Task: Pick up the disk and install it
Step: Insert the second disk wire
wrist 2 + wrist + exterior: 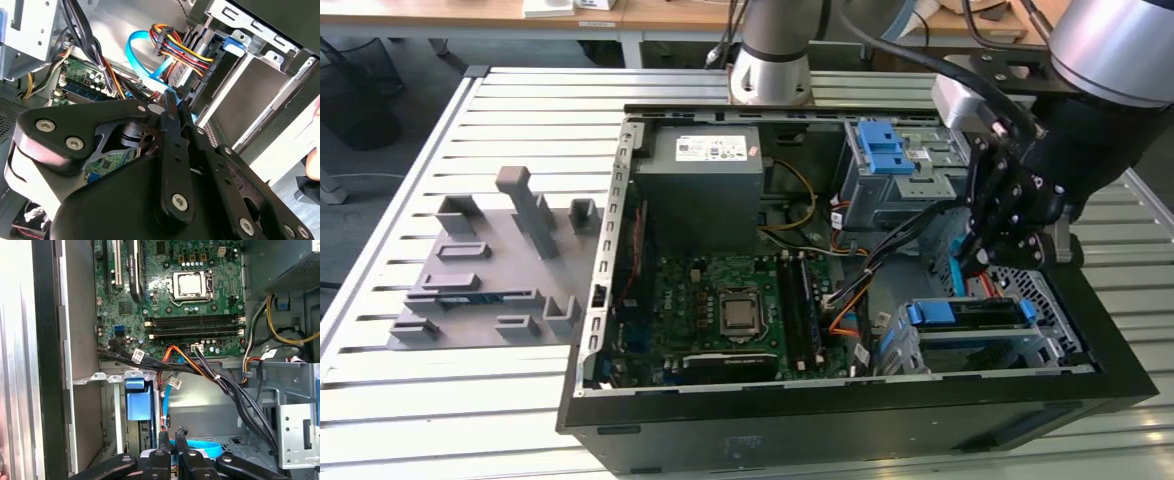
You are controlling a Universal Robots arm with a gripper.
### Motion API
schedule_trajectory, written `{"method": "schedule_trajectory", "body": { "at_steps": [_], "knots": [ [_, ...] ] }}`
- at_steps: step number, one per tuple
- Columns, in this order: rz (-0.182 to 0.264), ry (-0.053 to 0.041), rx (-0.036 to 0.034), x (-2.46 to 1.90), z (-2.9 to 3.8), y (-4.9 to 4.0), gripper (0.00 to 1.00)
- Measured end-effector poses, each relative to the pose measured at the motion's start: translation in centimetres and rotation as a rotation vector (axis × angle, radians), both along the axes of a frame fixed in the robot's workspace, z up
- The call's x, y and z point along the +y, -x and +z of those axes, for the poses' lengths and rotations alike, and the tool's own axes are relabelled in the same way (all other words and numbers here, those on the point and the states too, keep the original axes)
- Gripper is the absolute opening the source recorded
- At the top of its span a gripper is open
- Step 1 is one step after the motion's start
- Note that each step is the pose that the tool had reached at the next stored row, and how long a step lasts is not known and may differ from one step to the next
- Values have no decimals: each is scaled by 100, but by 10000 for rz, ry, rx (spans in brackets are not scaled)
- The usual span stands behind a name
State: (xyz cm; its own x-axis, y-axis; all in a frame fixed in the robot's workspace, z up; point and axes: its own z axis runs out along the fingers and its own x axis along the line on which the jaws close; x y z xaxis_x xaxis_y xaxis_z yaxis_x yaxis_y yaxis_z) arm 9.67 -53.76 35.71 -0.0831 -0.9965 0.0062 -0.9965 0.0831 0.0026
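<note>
disk: seated in the lower drive bay of the open computer case, blue rail end facing up, just below the tool
tool: inside the case above that bay, fingers drawn close together with a light-blue lead between them; not touching the disk
cables: bundle of black and orange leads running just beside the tool
upper drive cage: blue latch piece on it, beyond the tool
motherboard: flat in the case floor, well apart from the tool
power supply: grey box at the far corner
grey fixture: on the slatted tabletop outside the case
</note>
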Motion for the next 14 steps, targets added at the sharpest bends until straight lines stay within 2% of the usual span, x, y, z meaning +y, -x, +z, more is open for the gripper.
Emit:
{"method": "schedule_trajectory", "body": {
  "at_steps": [3, 10, 11, 13, 14],
  "knots": [
    [0, -7, 1, -38, -36, 0, 16],
    [1, -23, 0, -44, -57, 0, 16],
    [1, -73, 1, -48, -61, 1, 16],
    [-1, -273, 0, -68, -69, 1, 16],
    [0, -344, 0, -79, -75, 1, 16]
  ]
}}
